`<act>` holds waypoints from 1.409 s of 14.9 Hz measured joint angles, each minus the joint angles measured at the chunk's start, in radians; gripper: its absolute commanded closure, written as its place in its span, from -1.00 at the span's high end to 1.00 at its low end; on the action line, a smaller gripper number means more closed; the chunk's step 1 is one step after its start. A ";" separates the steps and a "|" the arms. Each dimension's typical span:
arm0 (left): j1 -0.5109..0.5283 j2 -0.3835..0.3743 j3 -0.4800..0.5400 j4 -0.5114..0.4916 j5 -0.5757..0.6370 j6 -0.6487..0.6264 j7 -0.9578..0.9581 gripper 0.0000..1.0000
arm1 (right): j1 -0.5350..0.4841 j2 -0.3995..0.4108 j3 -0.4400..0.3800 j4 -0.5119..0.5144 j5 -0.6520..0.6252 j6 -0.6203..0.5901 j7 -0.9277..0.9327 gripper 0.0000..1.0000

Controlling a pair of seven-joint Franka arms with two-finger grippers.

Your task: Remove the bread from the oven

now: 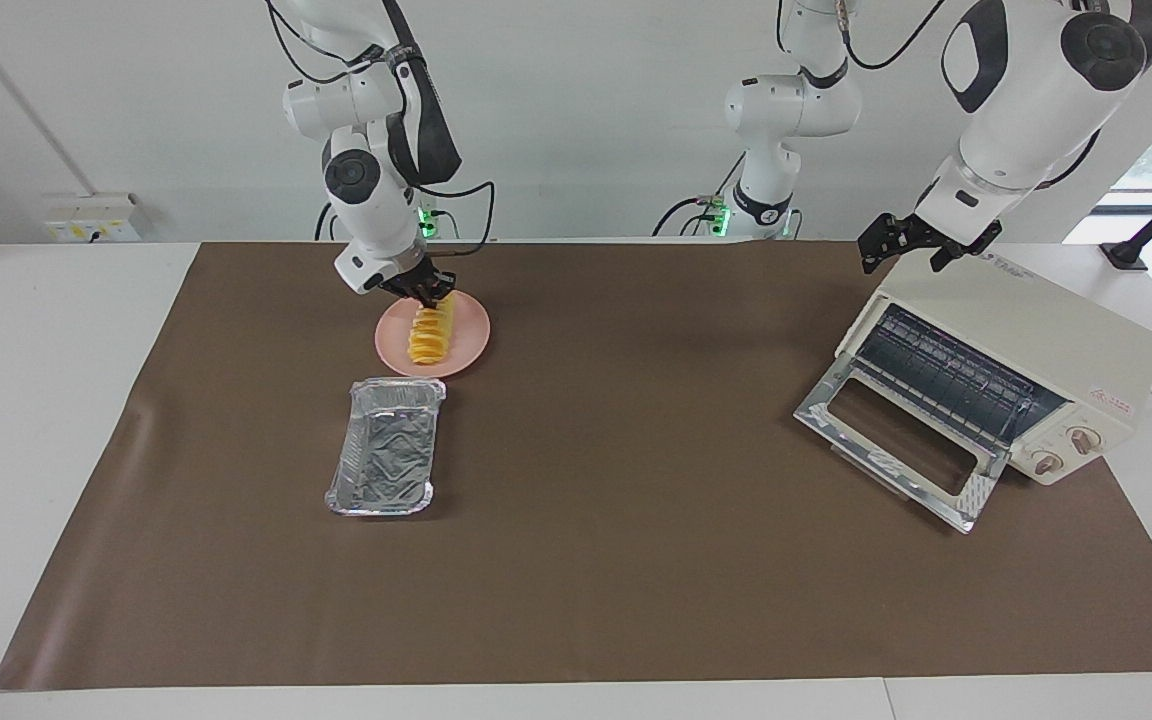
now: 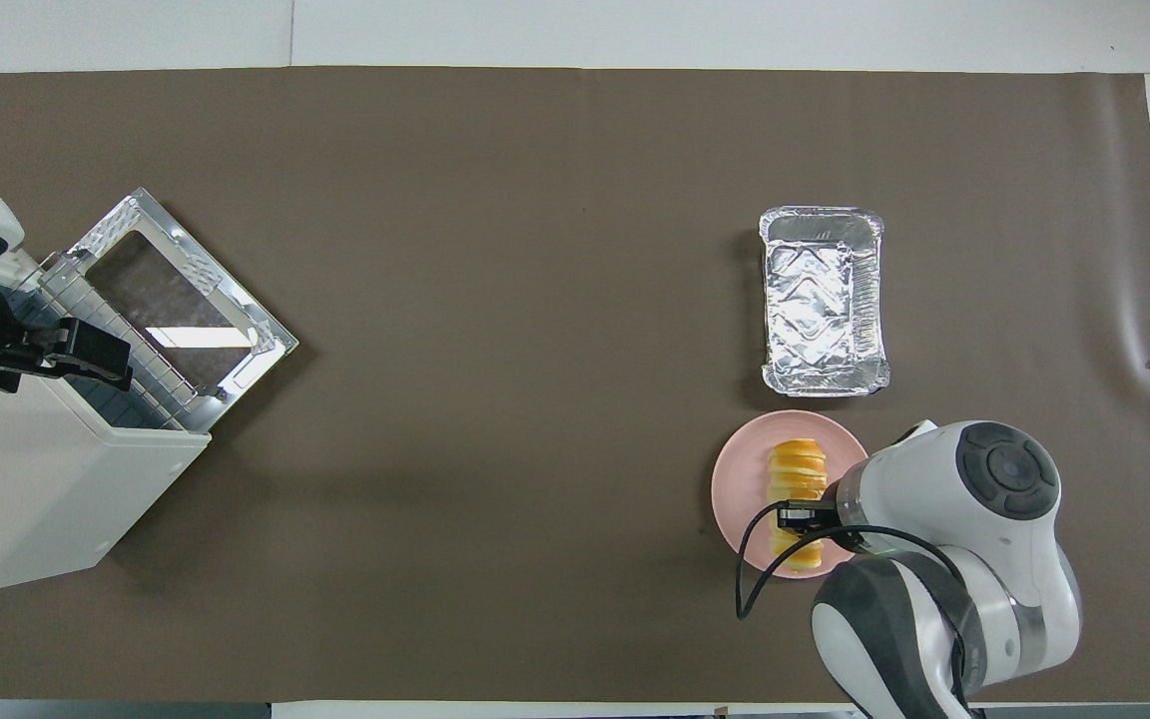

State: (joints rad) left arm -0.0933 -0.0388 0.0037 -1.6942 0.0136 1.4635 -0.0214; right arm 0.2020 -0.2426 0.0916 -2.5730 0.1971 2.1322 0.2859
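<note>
My right jaws [image 1: 428,293] are down on the bread [image 1: 428,333], at the end of it nearest the robots. I cannot tell if they are clamped on it or letting go. My left jaws [image 1: 921,245] are apart and wait over the top back edge of the oven [image 1: 1036,345], holding nothing.

The bread is out of the oven now. It lies on the pink plate [image 1: 467,341], toward the right arm's end of the bench [image 1: 636,560]. The silver foil tray [image 1: 384,458] sits just beside the plate, farther from the robots. The oven stands at the left arm's end, and its glass door [image 1: 898,443] hangs down open.

I think the step now is to let the bread go. To do it well, I should open my right jaws slowly so the bread settles flat in the middle of the plate. Then I should lift straight up, so I do not drag the bread or tip the plate. The bread looks soft, so I should not squeeze.

There is a small red mark on the oven's front corner above the two knobs [image 1: 1066,452], and some grey writing on its top near my left jaws. Both are too small for me to read.
</note>
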 measured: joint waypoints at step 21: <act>0.000 0.000 0.000 0.000 0.000 0.000 0.000 1.00 | -0.228 0.117 -0.023 0.813 -0.200 -0.495 -0.152 1.00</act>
State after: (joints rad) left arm -0.0933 -0.0388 0.0037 -1.6942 0.0136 1.4636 -0.0214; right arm -0.0261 -0.1254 0.0691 -1.7604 -0.0033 1.6371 0.1342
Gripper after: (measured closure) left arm 0.000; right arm 0.000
